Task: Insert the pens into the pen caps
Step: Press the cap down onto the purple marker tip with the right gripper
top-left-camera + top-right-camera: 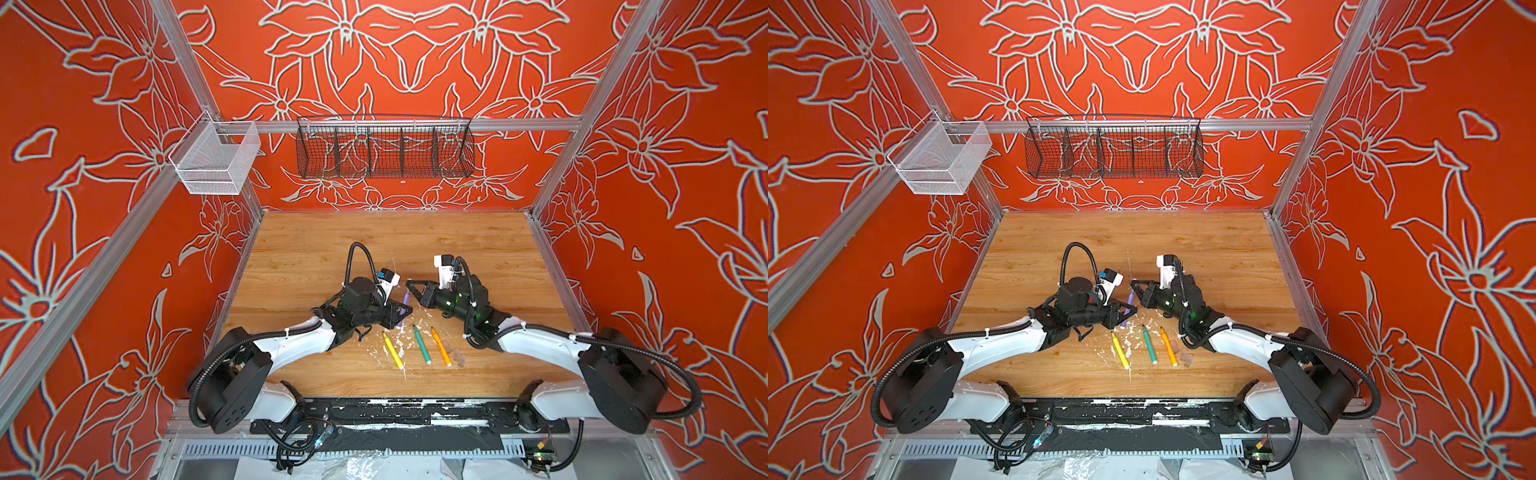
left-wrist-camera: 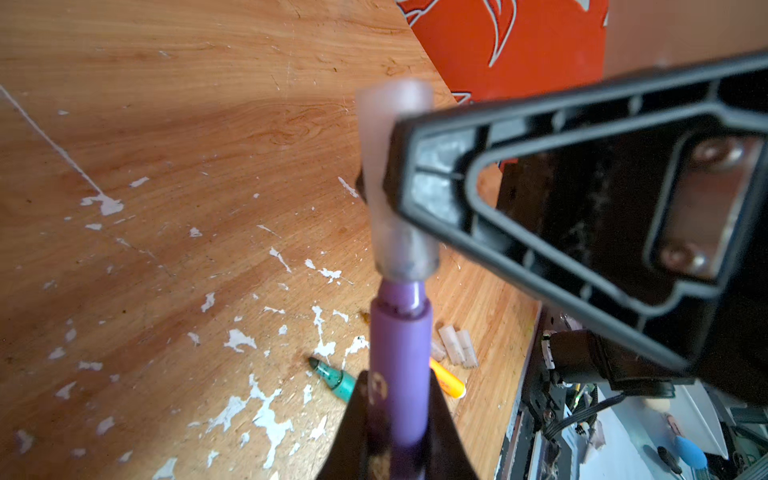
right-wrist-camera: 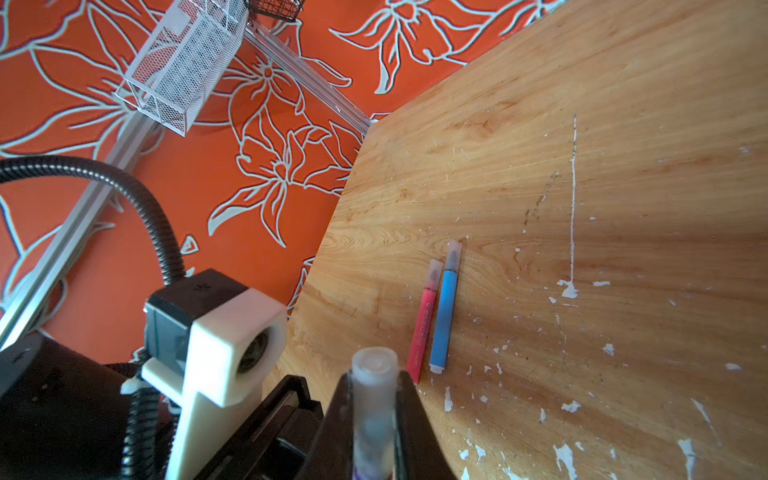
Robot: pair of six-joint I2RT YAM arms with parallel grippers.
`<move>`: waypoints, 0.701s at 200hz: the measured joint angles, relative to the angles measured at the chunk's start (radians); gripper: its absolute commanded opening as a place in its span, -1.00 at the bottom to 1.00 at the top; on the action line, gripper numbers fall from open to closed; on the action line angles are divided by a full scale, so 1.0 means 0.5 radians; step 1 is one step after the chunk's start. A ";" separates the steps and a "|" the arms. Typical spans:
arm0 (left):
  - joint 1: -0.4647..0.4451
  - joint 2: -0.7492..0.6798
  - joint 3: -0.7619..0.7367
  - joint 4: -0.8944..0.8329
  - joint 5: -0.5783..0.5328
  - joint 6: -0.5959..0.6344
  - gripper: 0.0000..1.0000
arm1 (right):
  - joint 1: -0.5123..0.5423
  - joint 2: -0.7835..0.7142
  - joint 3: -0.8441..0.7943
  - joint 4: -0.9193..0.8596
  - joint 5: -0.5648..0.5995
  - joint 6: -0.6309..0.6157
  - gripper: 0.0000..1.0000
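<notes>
The left pincer (image 2: pixel 395 419) was clamped low on the purple pen (image 2: pixel 400 357), which left its tip end free. The right pincer (image 3: pixel 374 419) was closed on the sides of a clear cap (image 2: pixel 392 166), so its open mouth faced the pen. The cap covered the tip, but the purple collar showed below it, so seating looked unfinished. Both hung above the bench (image 1: pixel 374 249). The pink pen (image 3: pixel 424 324) and blue pen (image 3: pixel 444 316) lay capped together. The yellow pen (image 1: pixel 392 351), green pen (image 1: pixel 422 345) and orange pen (image 1: pixel 441 347) lay uncapped beside the loose caps (image 1: pixel 455 353).
</notes>
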 measured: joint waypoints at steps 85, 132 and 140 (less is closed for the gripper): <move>0.140 -0.076 -0.201 0.184 0.126 -0.145 -1.00 | 0.164 0.163 0.029 0.141 0.121 0.000 -1.00; 0.159 -0.079 -0.227 0.249 0.149 -0.169 -1.00 | 0.175 0.191 0.042 0.171 0.113 -0.008 -0.37; 0.160 -0.079 -0.227 0.287 0.144 -0.165 -1.00 | 0.194 0.191 0.042 0.153 0.085 -0.018 -0.23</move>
